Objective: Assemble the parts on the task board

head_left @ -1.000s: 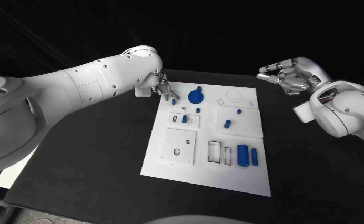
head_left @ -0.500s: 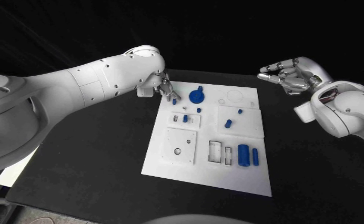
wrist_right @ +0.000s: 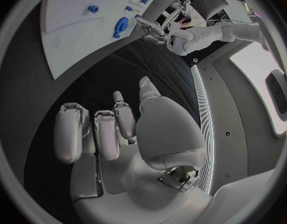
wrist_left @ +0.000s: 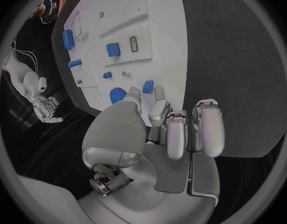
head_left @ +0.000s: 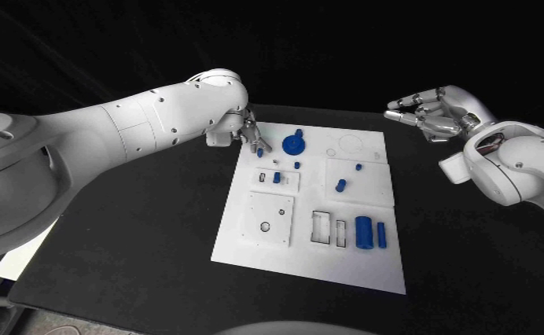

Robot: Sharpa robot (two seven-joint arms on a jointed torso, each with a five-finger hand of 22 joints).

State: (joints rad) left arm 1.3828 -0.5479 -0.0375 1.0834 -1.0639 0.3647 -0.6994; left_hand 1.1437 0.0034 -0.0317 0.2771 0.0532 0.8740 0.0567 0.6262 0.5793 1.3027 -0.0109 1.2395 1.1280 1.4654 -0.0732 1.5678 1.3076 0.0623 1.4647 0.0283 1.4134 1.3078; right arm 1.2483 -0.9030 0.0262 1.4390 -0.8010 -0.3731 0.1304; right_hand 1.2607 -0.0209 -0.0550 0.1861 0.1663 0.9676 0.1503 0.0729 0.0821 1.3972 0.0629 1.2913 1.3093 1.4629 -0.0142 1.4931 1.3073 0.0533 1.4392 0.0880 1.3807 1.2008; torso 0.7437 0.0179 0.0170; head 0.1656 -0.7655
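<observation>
At the centre of the head view lies the white task board [head_left: 308,209] on the black counter [head_left: 136,256], and near its upper left corner a small blue part [head_left: 259,149] sits right at the fingertips of the left robot hand [head_left: 241,134]. The left wrist view shows that part [wrist_left: 148,86] just beyond the fingers [wrist_left: 158,109], but whether they pinch it or only touch it I cannot tell. Beside it stands a blue gear [head_left: 294,145]; two blue cylinders [head_left: 364,232] lie toward the board's lower right. The right robot hand [head_left: 436,115] hovers off the board at the frame's right, fingers curled loosely, holding nothing. The step looks like picking up that corner part; next it needs a firm pinch, then a lift toward its socket.
</observation>
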